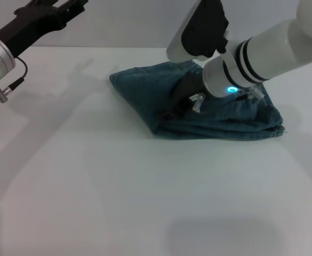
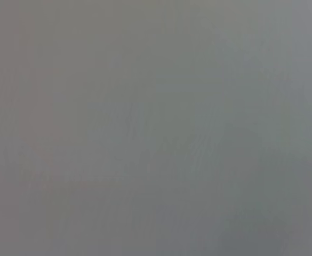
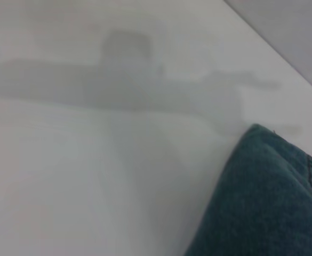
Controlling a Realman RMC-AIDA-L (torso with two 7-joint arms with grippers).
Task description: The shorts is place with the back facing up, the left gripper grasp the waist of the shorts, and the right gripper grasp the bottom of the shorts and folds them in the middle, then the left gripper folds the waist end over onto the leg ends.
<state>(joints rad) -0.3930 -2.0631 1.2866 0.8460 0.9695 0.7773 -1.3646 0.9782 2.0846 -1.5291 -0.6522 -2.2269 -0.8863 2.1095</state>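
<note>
Right gripper [image 1: 180, 104] down on the shorts [image 1: 220, 120]
Couldn't tell its jaws; left gripper [image 1: 65, 8] was raised, jaws open.

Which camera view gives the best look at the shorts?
The head view: it shows the whole shorts lying bunched on the white table, under the right gripper. The right wrist view shows only one denim corner. The left wrist view shows none of them.

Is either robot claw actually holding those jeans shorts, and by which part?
Left gripper is raised, away from the shorts. Right gripper is down on them; an actual hold cannot be told.
</note>
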